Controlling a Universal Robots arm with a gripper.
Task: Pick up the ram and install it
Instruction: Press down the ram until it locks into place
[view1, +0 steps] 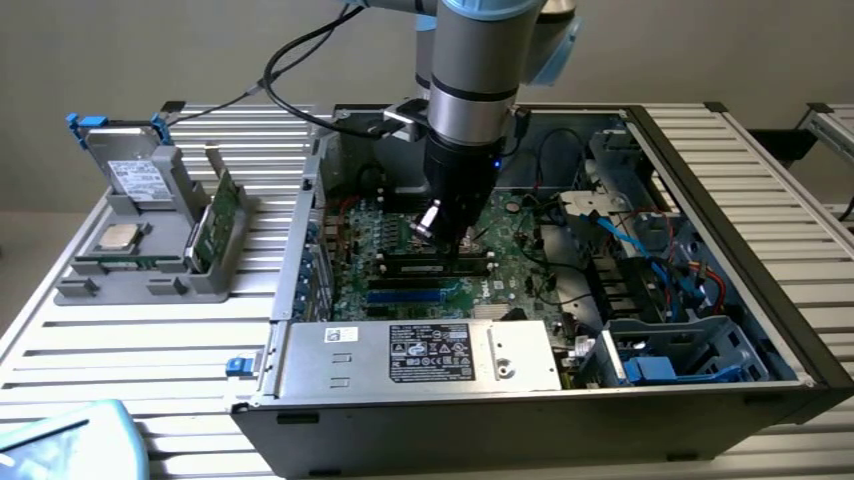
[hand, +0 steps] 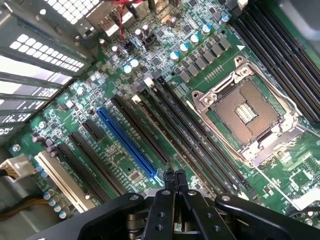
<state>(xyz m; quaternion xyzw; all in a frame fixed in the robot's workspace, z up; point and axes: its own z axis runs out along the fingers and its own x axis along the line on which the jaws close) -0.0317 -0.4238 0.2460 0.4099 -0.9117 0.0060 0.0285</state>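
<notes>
My gripper (view1: 447, 232) hangs inside the open computer case, low over the motherboard's long black memory slots (view1: 430, 263). It is shut with nothing between its fingers. In the wrist view the shut gripper (hand: 175, 176) points at the near ends of the slots (hand: 195, 135), and all of these look empty. The open processor socket (hand: 245, 112) lies beside them. Far off at the exterior view's left, a thin green board on edge, which I take for the ram (view1: 202, 236), stands in a grey holder (view1: 134, 275).
The holder also carries a broader green card (view1: 230, 212), a silver processor chip (view1: 120, 237) and a drive in a blue-handled frame (view1: 134, 170). A power supply (view1: 420, 355) fills the case's near side. Cables and a drive cage (view1: 667, 350) crowd its right. A blue slot (hand: 127, 145) runs beside the black ones.
</notes>
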